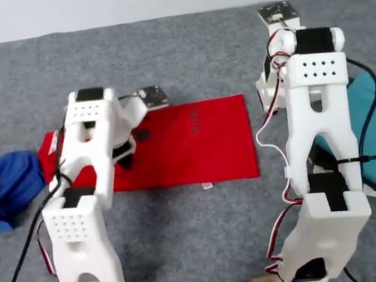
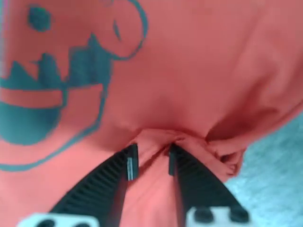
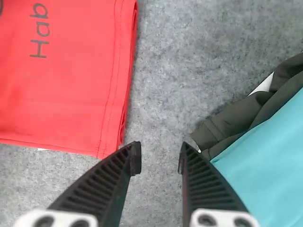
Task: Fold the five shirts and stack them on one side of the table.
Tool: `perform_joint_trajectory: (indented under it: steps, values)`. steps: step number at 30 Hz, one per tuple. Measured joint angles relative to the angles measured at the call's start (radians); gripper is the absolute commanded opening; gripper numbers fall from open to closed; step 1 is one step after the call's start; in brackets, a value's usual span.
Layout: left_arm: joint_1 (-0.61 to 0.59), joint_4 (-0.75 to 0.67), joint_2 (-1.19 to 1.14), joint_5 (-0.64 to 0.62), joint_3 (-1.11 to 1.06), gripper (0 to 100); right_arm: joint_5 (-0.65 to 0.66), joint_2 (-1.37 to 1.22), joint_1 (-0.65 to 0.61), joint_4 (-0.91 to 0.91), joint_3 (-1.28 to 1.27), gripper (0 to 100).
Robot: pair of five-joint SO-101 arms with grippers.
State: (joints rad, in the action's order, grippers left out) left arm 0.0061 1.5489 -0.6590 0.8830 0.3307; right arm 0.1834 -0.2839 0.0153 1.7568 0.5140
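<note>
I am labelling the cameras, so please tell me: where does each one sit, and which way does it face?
High view: above the table, facing down; left arm and right arm show.
Left wrist view: on the left arm, facing the red shirt; left tool pinches it.
Right wrist view: on the right arm, facing the table; right tool open, near teal shirt.
Shared: all three show the red shirt.

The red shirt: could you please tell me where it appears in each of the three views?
High view: the red shirt lies mid-table, one end under the left arm.
Left wrist view: the left gripper pinches a fold of its printed cloth.
Right wrist view: its hemmed corner lies beside the open right gripper, across from the teal shirt.
Shared landmark: the grey table.
</note>
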Motion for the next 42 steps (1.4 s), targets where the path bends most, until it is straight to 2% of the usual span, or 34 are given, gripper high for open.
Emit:
perform_joint_trajectory:
  steps: [11,17,22,26,29,35,42]
  values:
    - [-0.018,0.172,0.144,-0.008,0.071,11,0.0,0.0,0.0,0.0,0.0,14.3]
    - [-0.15,0.175,0.322,-0.026,0.015,11,0.0,0.0,-0.002,0.0,-0.031,14.4]
    - [-0.279,0.175,0.526,-0.178,-0.092,11,-0.018,0.0,-0.052,0.0,-0.144,15.5]
    - [-0.393,0.175,0.675,-0.336,-0.186,11,-0.087,-0.005,-0.074,-0.009,-0.164,23.8]
    - [-0.465,0.178,0.766,-0.402,-0.258,11,-0.15,-0.066,-0.101,-0.051,-0.164,26.3]
    - [-0.598,0.178,0.905,-0.443,-0.344,11,-0.295,-0.181,-0.195,-0.153,-0.166,27.8]
    - [-0.717,0.18,0.965,-0.446,-0.358,11,-0.331,-0.23,-0.292,-0.316,-0.167,29.1]
